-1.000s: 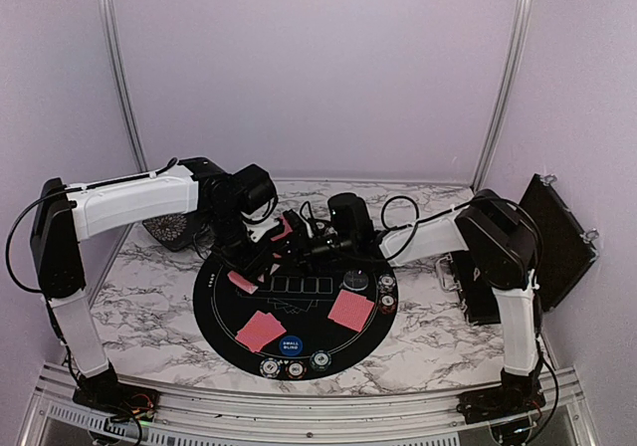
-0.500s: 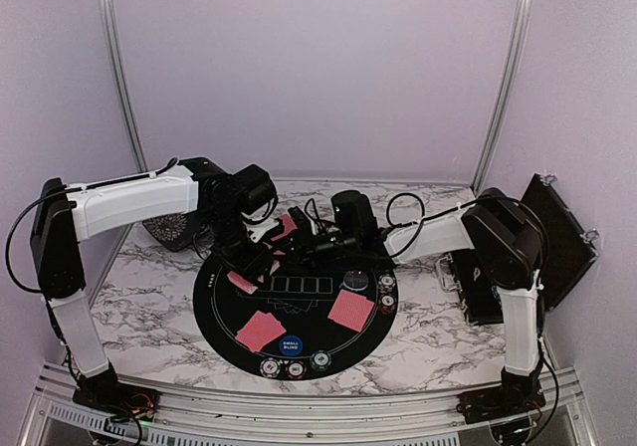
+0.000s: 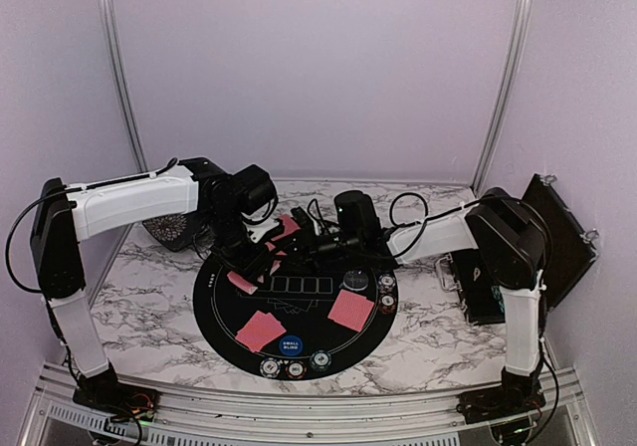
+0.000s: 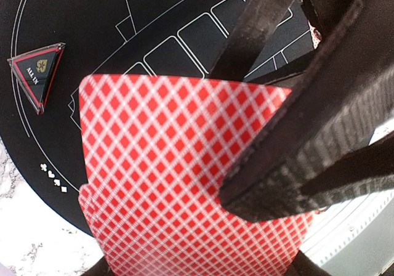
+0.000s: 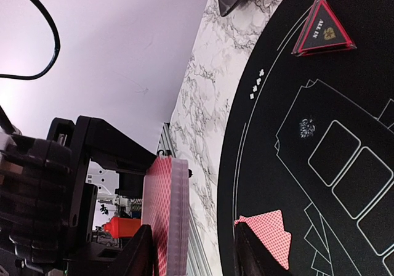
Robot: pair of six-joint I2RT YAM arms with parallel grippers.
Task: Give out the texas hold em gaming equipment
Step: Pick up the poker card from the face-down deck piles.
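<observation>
Left pincer (image 3: pixel 264 255) clamped on red-backed cards (image 4: pixel 184 165); right pincer (image 5: pixel 192 230) half-open near same cards, gripping nothing.

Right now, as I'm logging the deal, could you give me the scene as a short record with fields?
left hand: shut on the red-backed deck
right hand: open, close to the deck's edge
mat: near-left card pile, near-right card pile, all-in marker, small-blind button
near rim: three chips
</observation>
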